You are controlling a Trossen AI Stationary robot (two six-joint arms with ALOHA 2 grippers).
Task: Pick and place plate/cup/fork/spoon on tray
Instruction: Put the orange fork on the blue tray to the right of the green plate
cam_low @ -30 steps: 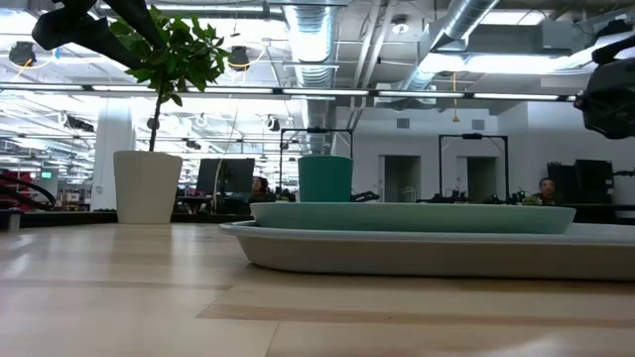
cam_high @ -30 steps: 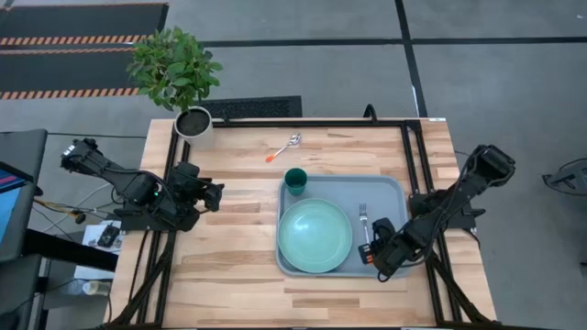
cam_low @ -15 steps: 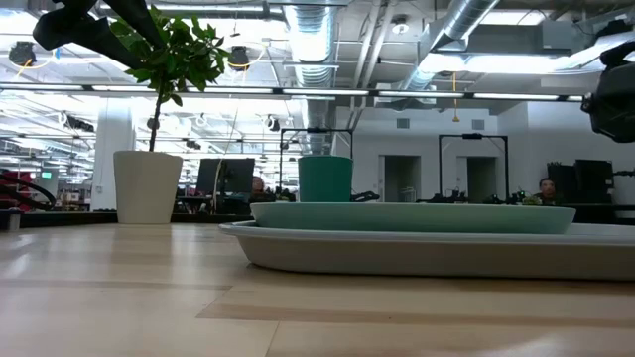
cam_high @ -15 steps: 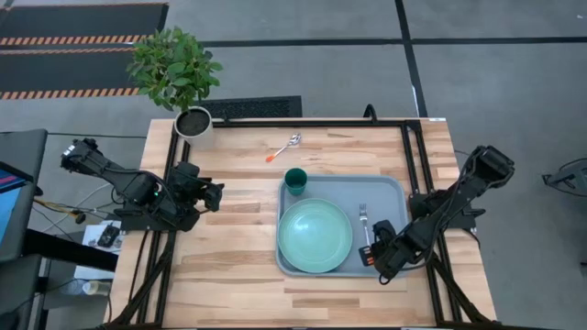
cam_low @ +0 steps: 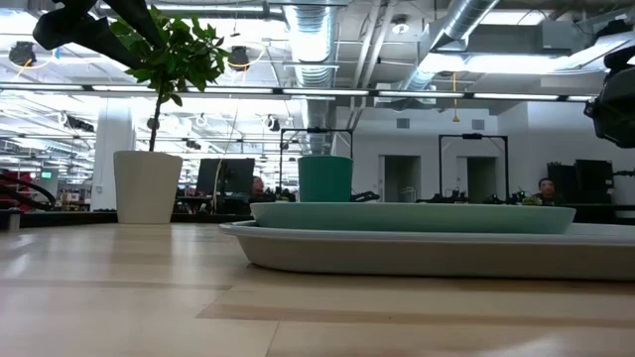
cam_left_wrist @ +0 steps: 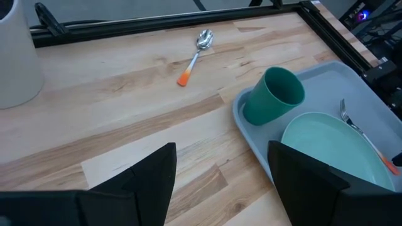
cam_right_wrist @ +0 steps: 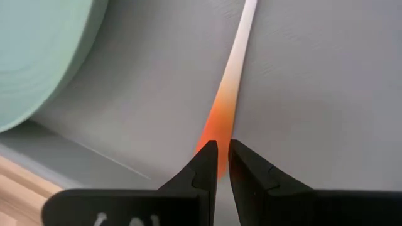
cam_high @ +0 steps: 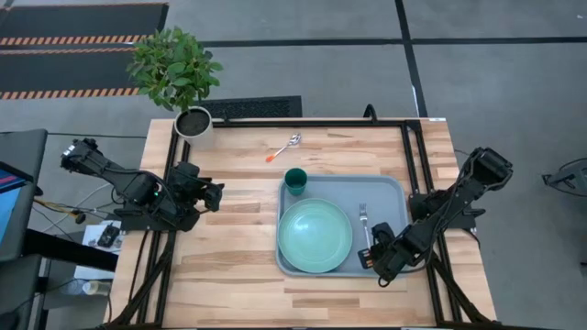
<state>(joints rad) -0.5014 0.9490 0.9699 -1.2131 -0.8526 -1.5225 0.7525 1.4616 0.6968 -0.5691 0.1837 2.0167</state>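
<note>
The light blue-grey tray lies at the table's right middle. On it are the mint-green plate, the dark-green cup at its far left corner, and the fork to the right of the plate. The spoon lies on the bare table beyond the tray. My right gripper is low over the tray's near right part, nearly shut just above the fork's orange handle end. My left gripper waits open and empty at the table's left side. My right gripper has the orange free end of the fork's handle beneath its two fingertips. The fingers come slanting down from the table's near right side, roughly along the handle. The fork lies flat on the tray floor, tines toward the far edge.
A white plant pot with a leafy plant stands at the table's far left corner. A black frame rail runs along the table's far and right sides. Bare wood lies left of the tray.
My right gripper has shifted slightly toward the table's near edge over the tray's near right part. The fork lies where it was.
</note>
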